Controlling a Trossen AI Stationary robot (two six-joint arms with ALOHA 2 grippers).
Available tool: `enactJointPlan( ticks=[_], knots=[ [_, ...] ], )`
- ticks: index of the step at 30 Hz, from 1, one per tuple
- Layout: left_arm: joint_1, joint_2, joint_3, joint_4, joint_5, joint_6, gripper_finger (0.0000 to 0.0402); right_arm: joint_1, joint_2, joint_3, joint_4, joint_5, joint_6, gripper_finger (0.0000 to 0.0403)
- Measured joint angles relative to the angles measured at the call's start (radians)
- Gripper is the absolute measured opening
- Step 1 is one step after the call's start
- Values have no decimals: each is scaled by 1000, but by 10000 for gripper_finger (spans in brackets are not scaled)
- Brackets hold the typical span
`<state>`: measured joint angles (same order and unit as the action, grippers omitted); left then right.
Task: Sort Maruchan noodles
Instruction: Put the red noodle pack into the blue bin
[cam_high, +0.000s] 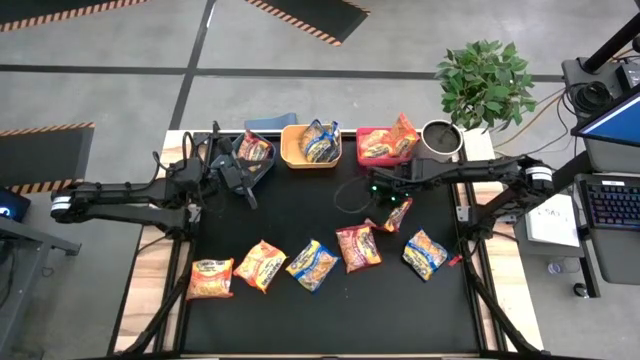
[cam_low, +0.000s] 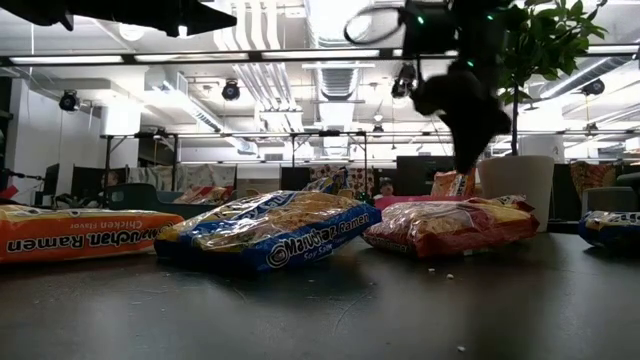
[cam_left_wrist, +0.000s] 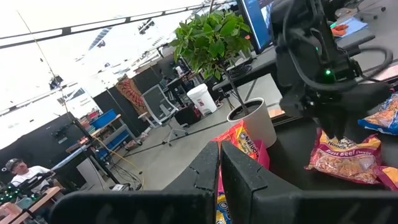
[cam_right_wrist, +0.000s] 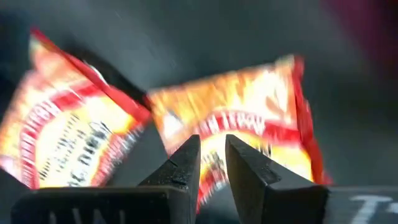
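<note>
Several Maruchan noodle packets lie flat in a row on the black mat: orange (cam_high: 211, 277), (cam_high: 261, 265), blue (cam_high: 312, 264), red (cam_high: 358, 247), blue (cam_high: 425, 253). A smaller red packet (cam_high: 393, 216) lies farther back. My right gripper (cam_high: 397, 203) hangs just above it, pointing steeply down, its fingers (cam_right_wrist: 186, 155) a narrow gap apart with nothing between them; the red packet (cam_right_wrist: 249, 124) shows blurred beyond. My left gripper (cam_high: 245, 190) waits shut and level beside the blue bin (cam_high: 262, 158).
A blue, a yellow (cam_high: 311, 146) and a red bin (cam_high: 385, 144) stand along the far edge, each with packets inside. A potted plant (cam_high: 440, 140) stands at the far right corner. A person (cam_left_wrist: 18, 169) sits far off in the room.
</note>
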<state>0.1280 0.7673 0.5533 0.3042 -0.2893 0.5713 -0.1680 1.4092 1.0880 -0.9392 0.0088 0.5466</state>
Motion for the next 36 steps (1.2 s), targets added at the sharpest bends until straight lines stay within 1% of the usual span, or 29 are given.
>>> enactJointPlan(
  ticks=[9, 17, 20, 22, 24, 26, 28, 29, 32, 36],
  knots=[
    [0, 0, 0, 0, 0, 0, 0, 0, -1, -114, -29, -121, 135, 63],
    [0, 0, 0, -6, 0, 0, 0, 0, 14, -181, -1, -116, 151, 63],
    [0, 0, 0, -6, 0, 0, 0, 0, 14, -197, 106, -114, 151, 63],
    [0, 0, 0, -6, 0, 0, 0, 0, 14, -210, 218, -113, 149, 63],
    [0, 0, 0, -6, 0, 0, 0, -3, 25, -227, 418, -88, 127, 63],
    [0, 0, 0, -6, 0, 0, 0, -2, 38, -240, 638, -37, 81, 63],
    [0, 0, 0, -6, 0, -1, 0, -3, 48, -240, 828, -41, 17, 63],
    [0, 0, 0, -6, 0, -5, 0, -2, 48, -236, 880, -61, -23, 63],
    [0, 0, 0, -8, 0, -27, 0, 11, 26, -223, 958, -139, -157, 63],
    [0, 0, 0, -9, 0, -38, 0, 21, -18, -223, 982, -133, -274, 63]
  ],
)
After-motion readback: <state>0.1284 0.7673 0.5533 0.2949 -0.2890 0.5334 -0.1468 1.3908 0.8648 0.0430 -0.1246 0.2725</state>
